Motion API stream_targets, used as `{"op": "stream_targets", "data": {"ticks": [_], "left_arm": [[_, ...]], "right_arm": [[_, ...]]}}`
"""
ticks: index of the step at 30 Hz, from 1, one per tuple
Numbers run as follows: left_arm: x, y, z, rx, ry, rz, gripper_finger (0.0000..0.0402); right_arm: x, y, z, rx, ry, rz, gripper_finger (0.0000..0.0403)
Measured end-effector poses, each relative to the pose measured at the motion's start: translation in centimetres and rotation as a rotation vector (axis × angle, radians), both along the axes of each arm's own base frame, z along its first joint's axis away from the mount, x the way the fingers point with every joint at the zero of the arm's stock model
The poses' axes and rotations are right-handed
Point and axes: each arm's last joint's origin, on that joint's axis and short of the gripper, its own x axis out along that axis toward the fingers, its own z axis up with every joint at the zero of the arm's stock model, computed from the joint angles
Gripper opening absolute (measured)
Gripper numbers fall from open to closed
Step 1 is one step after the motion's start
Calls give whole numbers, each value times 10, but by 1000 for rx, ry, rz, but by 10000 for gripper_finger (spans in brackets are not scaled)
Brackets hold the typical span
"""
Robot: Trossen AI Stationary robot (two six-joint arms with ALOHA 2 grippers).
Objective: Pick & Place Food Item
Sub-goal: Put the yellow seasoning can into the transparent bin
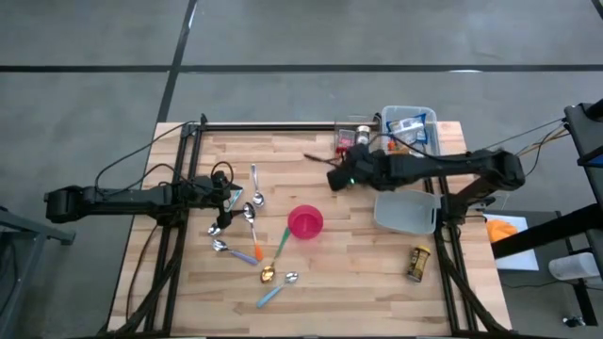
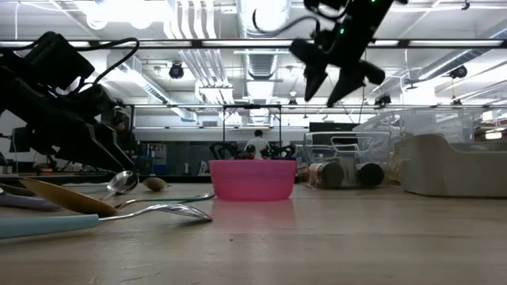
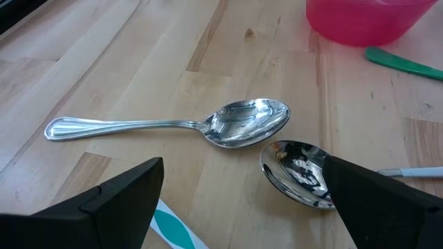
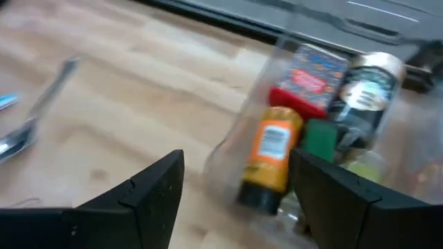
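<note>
1. Left pincer [image 1: 229,196] sits low over the desk [image 1: 377,282] at its left side, among the spoons. Its fingers are spread wide with nothing between them.
2. In the left wrist view, two steel spoons [image 3: 228,124] lie ahead of that pincer, bowls nearly touching.
3. Right pincer [image 2: 335,79] hangs high above the desk, right of the pink bowl [image 1: 305,222]. Fingers are apart and empty.
4. Food items: the right wrist view shows a clear plastic box [image 4: 304,117] just ahead of the right pincer, holding an orange-labelled bottle [image 4: 271,158], a red packet and a jar (labels unreadable).
5. A brown jar [image 1: 417,264] lies near the front right of the desk.
6. A bin [image 1: 409,124] of packets stands at the back right corner.
</note>
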Motion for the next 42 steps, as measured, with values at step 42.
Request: {"op": "stream_targets", "data": {"ticks": [42], "left_arm": [[0, 0, 0, 0, 0, 0, 396]], "right_arm": [[-134, 199, 6, 798, 218, -432, 258]]}}
